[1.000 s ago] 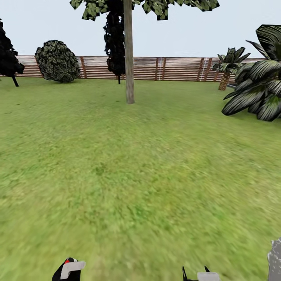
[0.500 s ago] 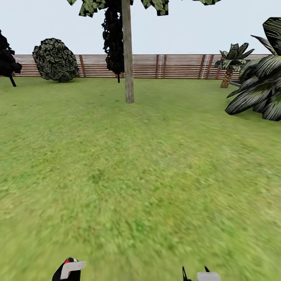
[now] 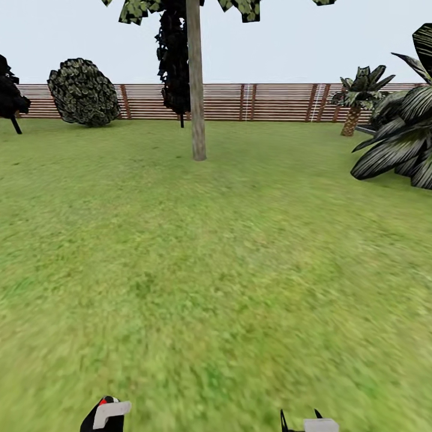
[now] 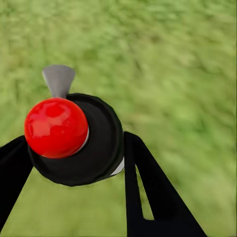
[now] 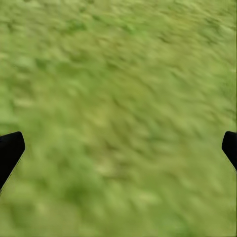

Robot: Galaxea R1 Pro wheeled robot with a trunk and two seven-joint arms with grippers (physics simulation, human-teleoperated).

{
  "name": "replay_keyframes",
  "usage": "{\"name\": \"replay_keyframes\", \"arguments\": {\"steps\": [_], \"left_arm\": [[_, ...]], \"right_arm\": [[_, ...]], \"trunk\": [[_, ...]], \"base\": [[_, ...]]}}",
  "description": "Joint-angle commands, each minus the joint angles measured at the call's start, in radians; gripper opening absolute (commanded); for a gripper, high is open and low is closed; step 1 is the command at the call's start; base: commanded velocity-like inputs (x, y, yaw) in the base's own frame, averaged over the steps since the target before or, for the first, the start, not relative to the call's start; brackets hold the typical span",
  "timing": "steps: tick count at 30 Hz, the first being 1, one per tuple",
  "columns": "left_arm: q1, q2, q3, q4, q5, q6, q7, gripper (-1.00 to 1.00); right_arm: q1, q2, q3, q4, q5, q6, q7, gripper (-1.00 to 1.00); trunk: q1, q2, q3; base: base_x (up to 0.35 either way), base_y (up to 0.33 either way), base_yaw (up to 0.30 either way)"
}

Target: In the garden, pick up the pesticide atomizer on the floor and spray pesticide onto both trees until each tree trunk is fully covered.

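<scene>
The pesticide atomizer (image 4: pixel 74 140), a dark round bottle with a red ball top and a grey nozzle tab, sits clamped between the two black fingers of the left tool (image 4: pixel 74 163); in the head view it shows at the bottom edge, a black body with a speck of red behind a pale finger (image 3: pixel 103 414). The right tool (image 5: pixel 118 148) holds nothing, its fingertips spread wide over blurred grass, and its tips peek up at the bottom of the head view (image 3: pixel 309 422).

The step in hand looks like the drive across the lawn (image 3: pixel 216 270) toward the tree trunk (image 3: pixel 196 90), which stands well ahead and slightly left of centre. To do it well, I would keep the trunk centred, stop with it within the left arm's reach, and only then raise the atomizer and turn its nozzle toward the bark; the grip should stay firm, since the bottle is round and could twist.

Counted: one atomizer, one pale bare trunk of the task's kind, two tools. Behind it stand one dark narrow tree (image 3: pixel 175 60), one rounded bush (image 3: pixel 84 92), a dark tree at the left edge (image 3: pixel 11 96) and one short palm (image 3: pixel 355 96), and nearer, at the right, a large dark-leaved plant (image 3: pixel 399 138), all before one slatted wooden fence (image 3: pixel 270 102).
</scene>
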Motion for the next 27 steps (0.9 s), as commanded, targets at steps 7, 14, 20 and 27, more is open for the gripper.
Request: {"name": "replay_keyframes", "arguments": {"steps": [7,14,20,27], "left_arm": [[0.0,0.0,0.0,0.0,0.0,0.0,0.0,-1.0],[0.004,0.0,0.0,0.0,0.0,0.0,0.0,-1.0],[0.006,-0.001,0.0,0.0,0.0,0.0,0.0,-1.0],[0.006,0.0,0.001,0.0,0.0,0.0,0.0,-1.0]], "right_arm": [[0.0,0.001,0.0,0.0,0.0,0.0,0.0,1.0],[0.0,0.001,0.0,0.0,0.0,0.0,0.0,1.0],[0.0,0.001,0.0,0.0,0.0,0.0,0.0,1.0],[0.0,0.001,0.0,0.0,0.0,0.0,0.0,1.0]], "trunk": [[0.0,0.0,0.0],[0.0,0.0,0.0],[0.0,0.0,0.0],[0.0,0.0,0.0]], "base": [[0.342,0.0,0.0],[0.342,0.0,0.0],[0.342,0.0,0.0],[0.342,0.0,0.0]]}}
